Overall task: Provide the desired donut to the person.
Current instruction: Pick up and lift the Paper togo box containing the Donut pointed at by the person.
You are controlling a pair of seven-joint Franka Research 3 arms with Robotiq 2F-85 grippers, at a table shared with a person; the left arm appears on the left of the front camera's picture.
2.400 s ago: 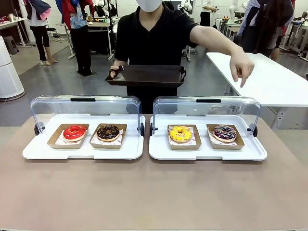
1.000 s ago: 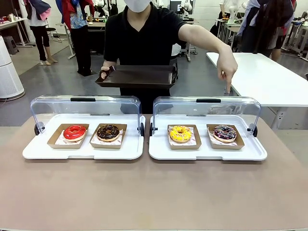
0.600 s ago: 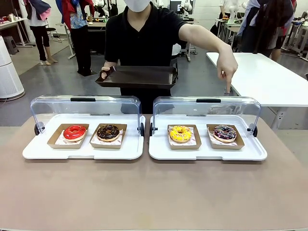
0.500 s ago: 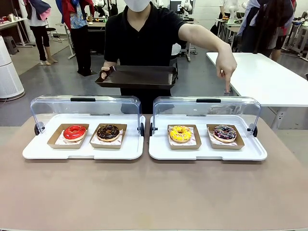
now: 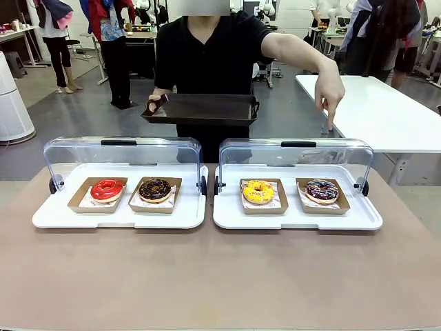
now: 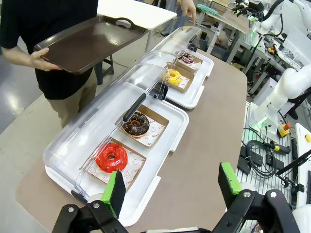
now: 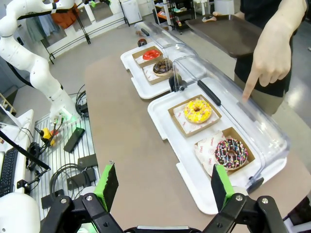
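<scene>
While left tool (image 6: 172, 187) and right tool (image 7: 164, 187) stand apart, person's hand (image 5: 332, 93) outstretched, pointing down

1. Front view: fixed at the table's (image 5: 220, 276) near edge, well back from the yellow donut (image 5: 258, 192), facing across it to the person (image 5: 213, 62).
2. Left wrist view: high over the left gripper (image 6: 172, 184), well to that donut's (image 6: 172, 76) left.
3. Right wrist view: high over the right gripper (image 7: 164, 187), nearer the donut (image 7: 198, 110), from its right.
4. All three views share the yellow donut.
</scene>
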